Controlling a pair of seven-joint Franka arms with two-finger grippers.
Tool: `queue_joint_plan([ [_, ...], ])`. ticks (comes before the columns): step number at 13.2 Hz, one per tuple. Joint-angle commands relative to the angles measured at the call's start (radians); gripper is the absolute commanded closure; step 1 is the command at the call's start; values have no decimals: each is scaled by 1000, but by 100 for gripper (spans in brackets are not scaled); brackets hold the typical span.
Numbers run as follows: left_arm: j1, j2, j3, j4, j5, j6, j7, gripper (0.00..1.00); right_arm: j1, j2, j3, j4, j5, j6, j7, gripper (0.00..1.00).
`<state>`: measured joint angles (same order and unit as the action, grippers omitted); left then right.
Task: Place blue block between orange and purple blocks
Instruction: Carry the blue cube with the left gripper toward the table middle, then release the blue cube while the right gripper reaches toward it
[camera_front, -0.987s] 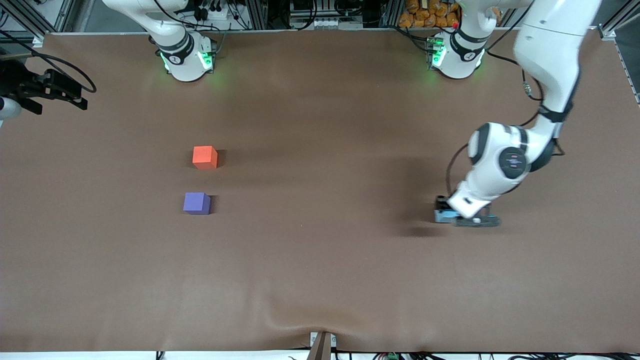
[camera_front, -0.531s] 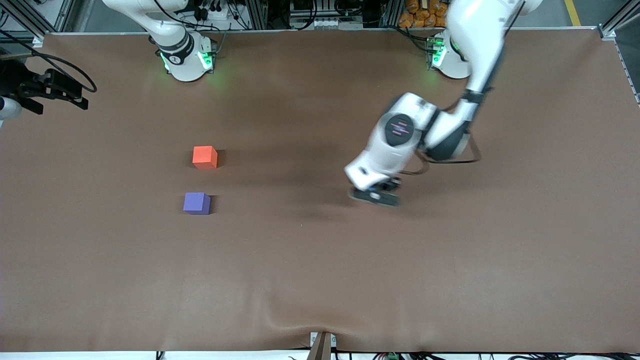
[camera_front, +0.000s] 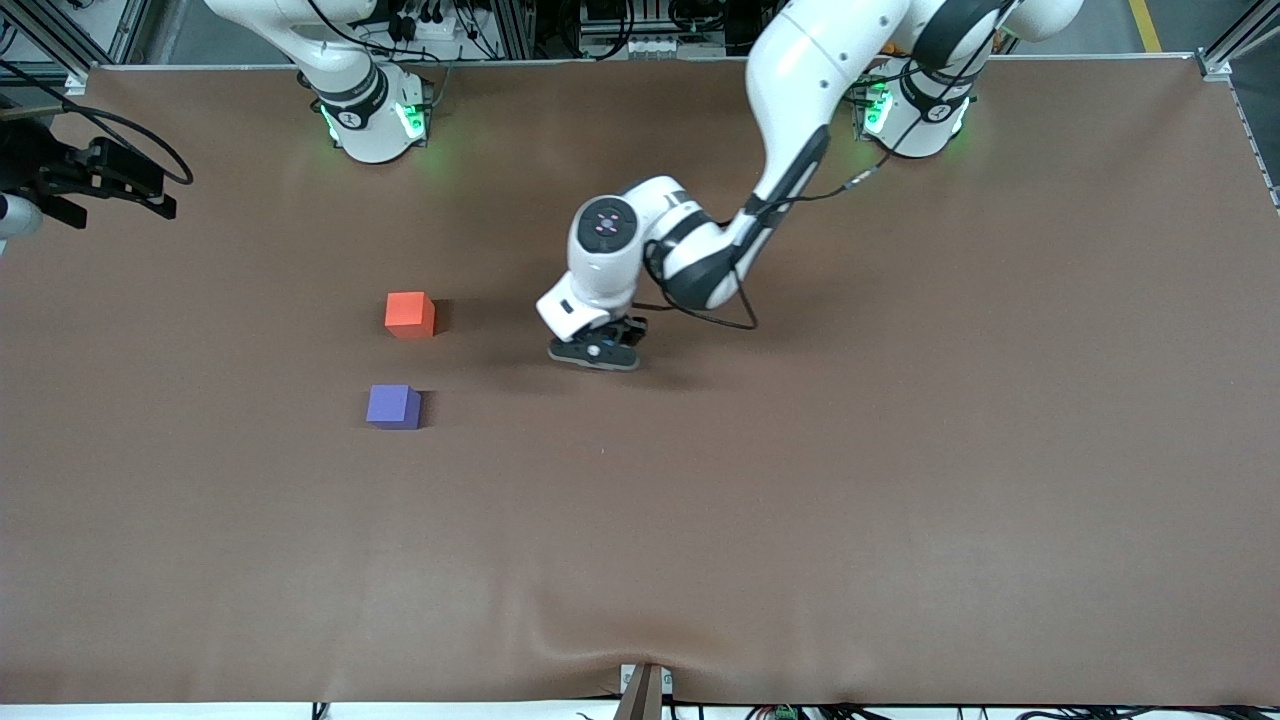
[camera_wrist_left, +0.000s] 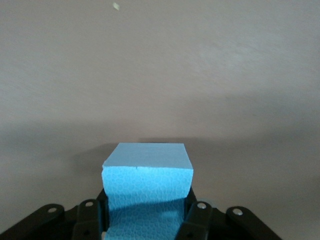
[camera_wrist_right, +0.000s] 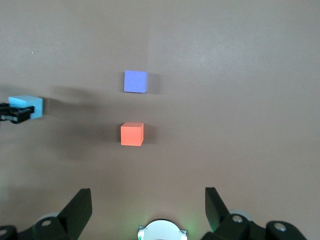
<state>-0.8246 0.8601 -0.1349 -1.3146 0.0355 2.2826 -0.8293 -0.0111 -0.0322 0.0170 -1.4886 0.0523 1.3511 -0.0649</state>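
The orange block (camera_front: 409, 314) and the purple block (camera_front: 392, 407) sit apart on the brown table, the purple one nearer the front camera. Both show in the right wrist view, orange (camera_wrist_right: 132, 134) and purple (camera_wrist_right: 135, 81). My left gripper (camera_front: 595, 355) is shut on the blue block (camera_wrist_left: 148, 180) and holds it over the table's middle, on the left arm's side of the two blocks. The arm hides the blue block in the front view. It shows in the right wrist view (camera_wrist_right: 26, 106). My right gripper (camera_wrist_right: 145, 210) is open and empty, waiting high over its own end of the table.
The brown mat (camera_front: 800, 520) covers the whole table. The right arm's base (camera_front: 370, 115) and the left arm's base (camera_front: 915, 110) stand at the table's edge farthest from the front camera. My black right gripper sticks in at the right arm's end.
My left arm has swept with the blue block from the left arm's end of the table to its middle, toward the orange and purple blocks. The two blocks have not moved.
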Motion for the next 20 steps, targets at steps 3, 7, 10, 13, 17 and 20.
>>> queue_joint_plan([
  [3,-42,45,17,61,0,6,-143,1,-13,-18,4,-15,12,-3,-12,0],
  [7,-48,-7,18,60,9,-14,-191,0,-6,-2,4,-7,9,-15,-13,0],
  [10,1,-123,43,49,17,-118,-186,0,-15,136,6,2,-48,-10,-15,0],
  [13,158,-300,63,31,18,-350,-174,0,6,195,7,-12,-43,-7,-9,0],
  [17,401,-458,63,32,18,-518,-47,0,155,316,11,-15,-31,136,-7,0],
  [20,571,-548,55,29,17,-647,213,0,267,388,11,-18,-31,242,-1,0],
])
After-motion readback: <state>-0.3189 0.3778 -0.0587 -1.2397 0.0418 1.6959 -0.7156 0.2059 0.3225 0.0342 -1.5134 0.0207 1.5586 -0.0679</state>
